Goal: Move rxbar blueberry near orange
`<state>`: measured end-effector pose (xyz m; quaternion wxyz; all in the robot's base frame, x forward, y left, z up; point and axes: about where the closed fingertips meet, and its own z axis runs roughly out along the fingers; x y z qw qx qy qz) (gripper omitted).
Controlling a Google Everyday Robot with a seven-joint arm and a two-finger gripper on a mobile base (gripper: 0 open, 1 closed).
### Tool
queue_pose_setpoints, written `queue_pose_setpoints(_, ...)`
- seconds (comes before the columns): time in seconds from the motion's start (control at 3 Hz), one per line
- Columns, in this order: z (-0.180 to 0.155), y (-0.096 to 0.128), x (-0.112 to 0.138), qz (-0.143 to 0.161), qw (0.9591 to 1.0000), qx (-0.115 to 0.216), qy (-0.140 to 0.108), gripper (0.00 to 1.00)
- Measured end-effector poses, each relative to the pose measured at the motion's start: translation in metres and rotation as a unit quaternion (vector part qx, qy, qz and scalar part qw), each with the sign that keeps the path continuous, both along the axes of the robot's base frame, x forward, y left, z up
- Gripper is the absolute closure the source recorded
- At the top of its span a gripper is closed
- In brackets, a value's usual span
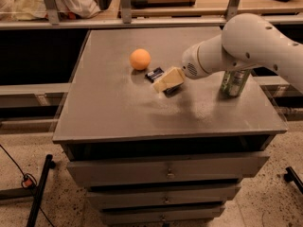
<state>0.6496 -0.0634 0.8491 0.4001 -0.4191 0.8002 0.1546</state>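
Observation:
The orange sits on the grey table top, left of centre toward the back. The rxbar blueberry, a dark navy wrapper, lies just right of and in front of the orange, a short gap away. Both its ends show; the middle is under the gripper. My gripper, with cream fingers, reaches in from the right on the white arm and is open over the bar, low at the table surface.
A green drink can stands at the right of the table, partly behind the arm. A shelf rail with posts runs along the back. Drawers are below the front edge.

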Motion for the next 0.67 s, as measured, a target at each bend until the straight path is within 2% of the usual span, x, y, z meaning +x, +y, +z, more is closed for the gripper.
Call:
queue_pose_setpoints(0.33, 0.0080, -0.0015, -0.0066, 0.006, 0.9992, -0.039, -0.006, 0.00)
queue_pose_setpoints(0.67, 0.0080, -0.0015, -0.0066, 0.006, 0.9992, -0.039, -0.006, 0.00)
